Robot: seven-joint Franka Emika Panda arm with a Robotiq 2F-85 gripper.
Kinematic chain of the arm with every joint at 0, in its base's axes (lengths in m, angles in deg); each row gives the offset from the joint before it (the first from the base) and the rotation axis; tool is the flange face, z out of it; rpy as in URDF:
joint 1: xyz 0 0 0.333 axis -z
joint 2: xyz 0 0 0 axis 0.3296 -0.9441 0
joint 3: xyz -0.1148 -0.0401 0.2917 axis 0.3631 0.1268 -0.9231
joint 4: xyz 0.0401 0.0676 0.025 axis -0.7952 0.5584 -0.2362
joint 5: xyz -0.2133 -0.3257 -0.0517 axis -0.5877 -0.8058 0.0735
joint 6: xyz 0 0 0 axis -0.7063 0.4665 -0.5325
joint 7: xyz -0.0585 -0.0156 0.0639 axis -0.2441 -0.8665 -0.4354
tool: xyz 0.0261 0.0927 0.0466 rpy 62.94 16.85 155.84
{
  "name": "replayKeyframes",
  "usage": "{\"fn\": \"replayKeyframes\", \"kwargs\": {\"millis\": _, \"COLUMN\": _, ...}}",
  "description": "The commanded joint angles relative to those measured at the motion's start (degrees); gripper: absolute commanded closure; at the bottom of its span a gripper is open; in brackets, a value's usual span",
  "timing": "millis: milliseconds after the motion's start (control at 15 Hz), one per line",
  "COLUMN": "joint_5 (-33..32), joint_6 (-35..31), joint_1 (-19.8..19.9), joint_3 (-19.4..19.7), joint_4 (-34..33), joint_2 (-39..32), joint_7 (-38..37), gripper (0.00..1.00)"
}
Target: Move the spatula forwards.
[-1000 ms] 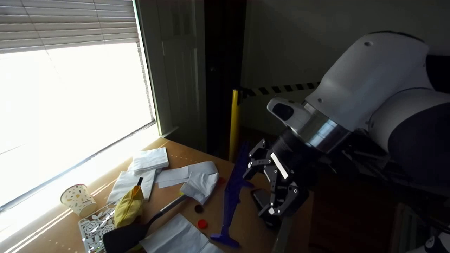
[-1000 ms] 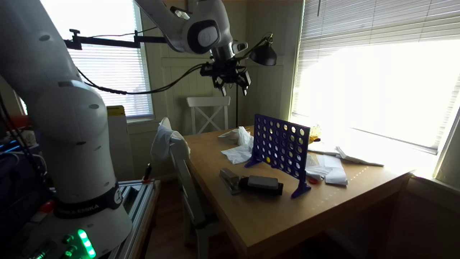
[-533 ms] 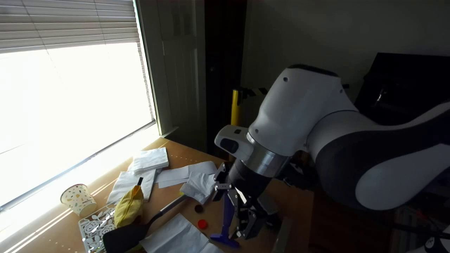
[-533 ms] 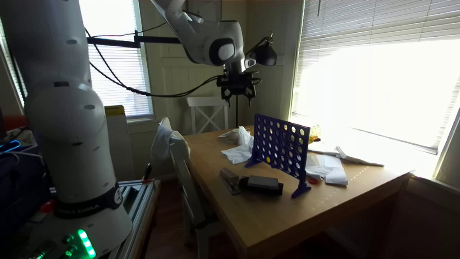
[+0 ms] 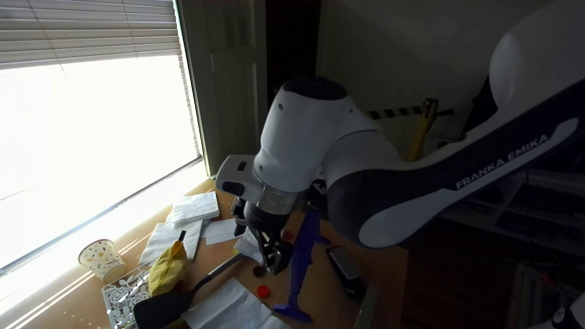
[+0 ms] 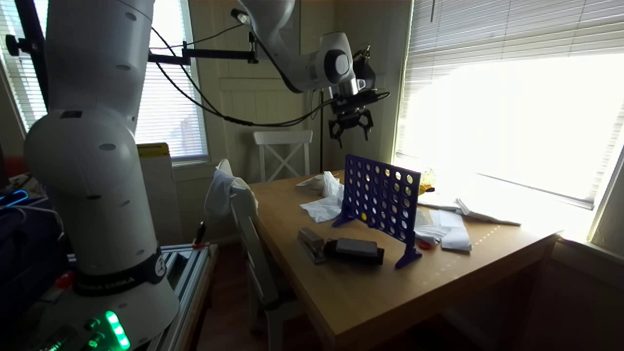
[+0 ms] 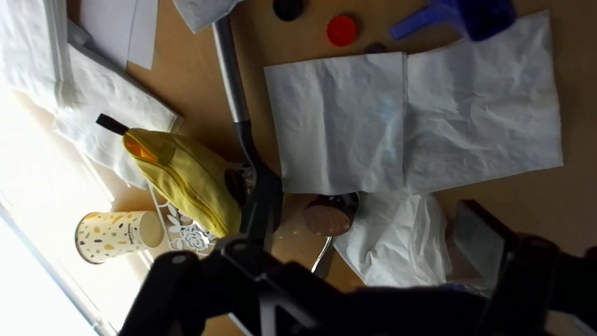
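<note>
While the gripper [image 6: 353, 141] hangs well above the table [image 6: 365, 302], its fingers [image 7: 480, 238] stand wide apart, as the wrist view shows. That view puts the spatula [image 7: 246, 140] on the table below, its dark blade beside the yellow pouch [image 7: 191, 179] and partly behind a finger, its handle's end hidden by a crumpled napkin [image 7: 203, 11]. Only there does a glossy brown piece [image 7: 329, 217] show, at the edge of an unfolded napkin [image 7: 345, 126]. An exterior view also takes in the spatula, with the openwork tray [image 5: 119, 292] and paper cup [image 5: 102, 260] near the pouch, but gives the purple rack [image 5: 299, 269] edge-on; its rows of holes appear in an exterior view where the stapler [image 6: 312, 243] and black-and-grey block [image 6: 355, 248] lie before it and a white chair [image 6: 254, 243] stands at the table's side.
</note>
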Motion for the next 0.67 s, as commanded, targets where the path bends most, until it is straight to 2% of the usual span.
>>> {"fn": "replayKeyframes", "kwargs": {"millis": 0, "joint_5": -8.6, "joint_6": 1.3, "joint_1": 0.3, "joint_3": -1.1, "joint_4": -10.7, "joint_2": -9.4, "joint_7": 3.0, "gripper": 0.0}}
{"fn": "replayKeyframes", "kwargs": {"millis": 200, "joint_5": -13.2, "joint_6": -0.6, "joint_1": -0.5, "joint_3": 0.0, "joint_4": -15.7, "joint_2": -15.1, "joint_7": 3.4, "gripper": 0.0}}
{"fn": "replayKeyframes", "kwargs": {"millis": 333, "joint_5": -12.5, "joint_6": -1.5, "joint_1": -0.4, "joint_3": -0.2, "joint_4": -18.7, "joint_2": -18.7, "joint_7": 2.5, "gripper": 0.0}}
{"fn": "replayKeyframes", "kwargs": {"millis": 400, "joint_5": -11.5, "joint_6": -0.8, "joint_1": 0.3, "joint_3": -0.8, "joint_4": -13.2, "joint_2": -13.8, "joint_7": 2.0, "gripper": 0.0}}
{"fn": "replayKeyframes", "kwargs": {"millis": 600, "joint_5": -11.4, "joint_6": -1.1, "joint_1": 0.1, "joint_3": -0.5, "joint_4": -16.4, "joint_2": -17.4, "joint_7": 2.1, "gripper": 0.0}}
